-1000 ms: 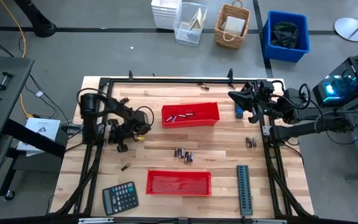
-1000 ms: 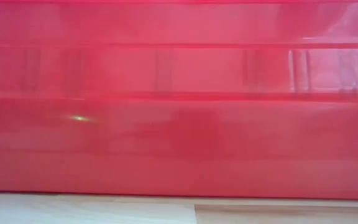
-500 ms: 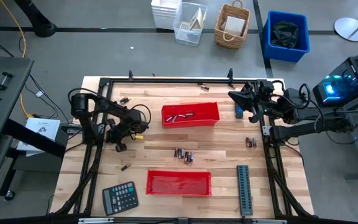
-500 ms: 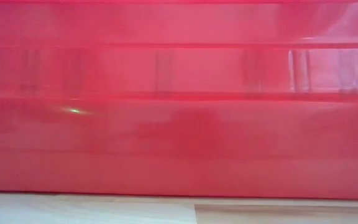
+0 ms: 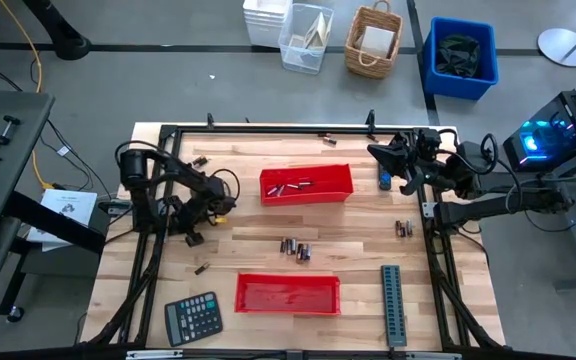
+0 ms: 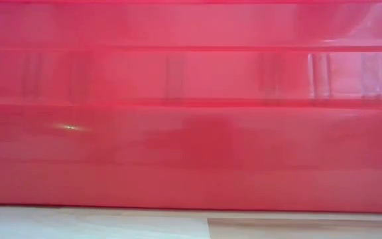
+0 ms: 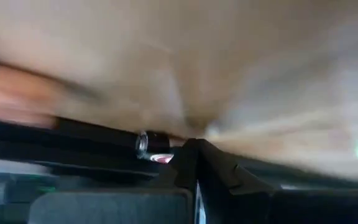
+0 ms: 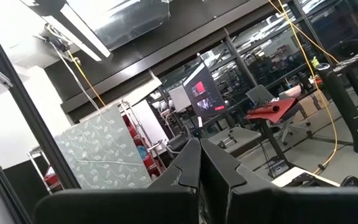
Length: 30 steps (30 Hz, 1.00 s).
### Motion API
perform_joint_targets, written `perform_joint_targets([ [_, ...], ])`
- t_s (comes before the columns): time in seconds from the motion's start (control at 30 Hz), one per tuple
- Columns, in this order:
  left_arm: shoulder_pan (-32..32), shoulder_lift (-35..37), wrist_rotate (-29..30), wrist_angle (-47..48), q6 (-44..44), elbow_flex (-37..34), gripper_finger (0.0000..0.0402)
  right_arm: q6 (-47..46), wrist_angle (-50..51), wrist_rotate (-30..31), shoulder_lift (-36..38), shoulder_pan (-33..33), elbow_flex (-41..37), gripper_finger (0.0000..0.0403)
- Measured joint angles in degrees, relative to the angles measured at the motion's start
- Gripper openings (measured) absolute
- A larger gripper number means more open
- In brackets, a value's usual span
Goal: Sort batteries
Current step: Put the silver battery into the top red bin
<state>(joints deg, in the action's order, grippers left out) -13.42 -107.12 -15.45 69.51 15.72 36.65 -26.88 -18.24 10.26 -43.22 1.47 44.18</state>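
The batteries lie scattered. A few sit in the far tray [image 5: 306,184], which looks to be one sorting bin. A loose cluster [image 5: 295,248] lies at the table's centre, between that tray and the near tray [image 5: 287,292], at about 6 o'clock from the far tray. A pair [image 5: 404,228] rests at 3 o'clock from the cluster, near the right frame post. One battery [image 5: 202,268] lies alone at 8 o'clock from the cluster, and others sit near the far edge at about 11 o'clock [image 5: 200,160] and 12 o'clock [image 5: 328,139]. The near tray appears empty, so sorting seems far from done.

The left gripper [image 5: 194,236] hangs low over the boards at 9 o'clock from the cluster, fingers pressed together and holding nothing I can make out. Its wrist view shows one battery [image 7: 151,144] lying just beyond the closed fingertips, so the arm is probably lined up on it, though the jaws would have to open first.

The right gripper [image 5: 380,157] waits at 2 o'clock, up by the far right corner, also shut and empty, its camera looking out into the room.

A calculator [image 5: 192,318] sits at 7 o'clock and a ridged strip [image 5: 393,303] at 5 o'clock, both out of the working lane. The low view is filled by the near tray's wall [image 6: 191,119].
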Motion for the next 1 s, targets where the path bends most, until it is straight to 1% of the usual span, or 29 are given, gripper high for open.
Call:
perform_joint_targets([
  [0.1, 0.28, -2.24, -10.61, 2.6, -2.74, 1.34, 0.0, 0.18, 0.02, -0.02, 0.0, -0.02, 0.0, 0.0],
  [0.17, 1.15, -3.31, -14.06, 5.85, -5.67, 1.19, 0.0, 0.21, 0.05, -0.02, 0.0, -0.01, 0.0, 0.0],
  [0.23, 2.72, -3.68, -15.48, 6.78, -7.08, 0.28, 0.0, 0.33, 0.24, 0.07, 0.0, 0.0, 0.0, 0.0],
  [0.47, 10.71, -3.67, -16.59, 3.74, -5.12, -1.67, 0.0, 0.33, 1.12, 0.85, 0.0, 0.0, 0.0, 0.0],
  [0.53, 12.62, -3.5, -14.99, 2.05, -3.66, -1.7, 0.0, 0.33, 1.33, 1.47, 0.0, 0.0, 0.0, 0.0],
  [0.63, 14.85, -3.4, -10.27, 0.48, 0.82, -2.11, 0.0, 0.33, 1.45, 1.57, -0.02, 0.0, 0.0, 0.0],
  [0.77, 15.23, -3.13, -8.41, -1.03, 2.45, -2.35, 0.0, -0.06, 1.45, 1.62, -0.5, 0.0, -0.02, 0.0],
  [0.83, 15.27, -3.16, -6.44, -1.01, 2.32, -1.85, 0.0, -0.06, 1.27, 1.62, -0.88, 0.0, -0.02, 0.0],
  [0.9, 15.28, -3.2, -2.35, -0.7, 2.15, -0.79, 0.0, -0.1, 1.29, 1.62, -1.47, 0.0, -0.02, 0.0],
  [0.93, 15.11, -3.2, 1.32, -0.55, 2.26, -0.09, 0.0, -0.15, 1.3, 1.62, -1.71, 0.0, -0.02, 0.0],
  [1.0, 14.55, -3.22, 10.75, -0.29, 3.73, 1.64, 0.0, -0.38, 1.33, 1.62, -2.16, 0.0, -0.02, 0.0],
])
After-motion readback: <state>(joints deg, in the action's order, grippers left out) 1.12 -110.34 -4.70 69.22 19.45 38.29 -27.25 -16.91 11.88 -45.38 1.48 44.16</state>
